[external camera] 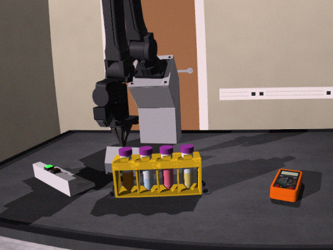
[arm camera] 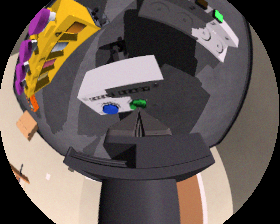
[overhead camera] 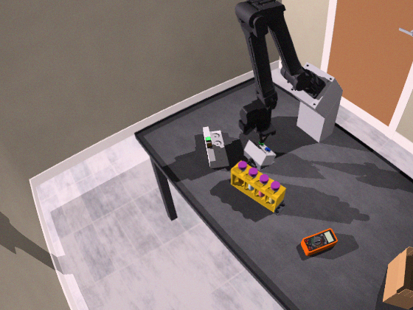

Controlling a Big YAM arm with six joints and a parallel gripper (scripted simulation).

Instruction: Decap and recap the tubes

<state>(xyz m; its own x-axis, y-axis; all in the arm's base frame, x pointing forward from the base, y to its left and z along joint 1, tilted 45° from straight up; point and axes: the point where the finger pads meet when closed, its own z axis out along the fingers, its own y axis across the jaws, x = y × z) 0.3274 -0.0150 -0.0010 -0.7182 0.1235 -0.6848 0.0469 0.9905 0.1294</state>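
READY [overhead camera: 261, 144] [arm camera: 138, 103] could stay unswitched if the fully closed, empty claw [overhead camera: 261, 142] [external camera: 123, 146] [arm camera: 139, 110] slips off its edge or presses too lightly.

At the right in the exterior view, the multimeter [overhead camera: 310, 252] [external camera: 283, 194] has a smooth orange plastic look. Near the centre, the decapping station [overhead camera: 258, 188] [external camera: 157, 164] [arm camera: 64, 22] looks like yellow plastic, its front faintly mottled. The tabletop [overhead camera: 295, 282] [external camera: 238, 221] looks matt.
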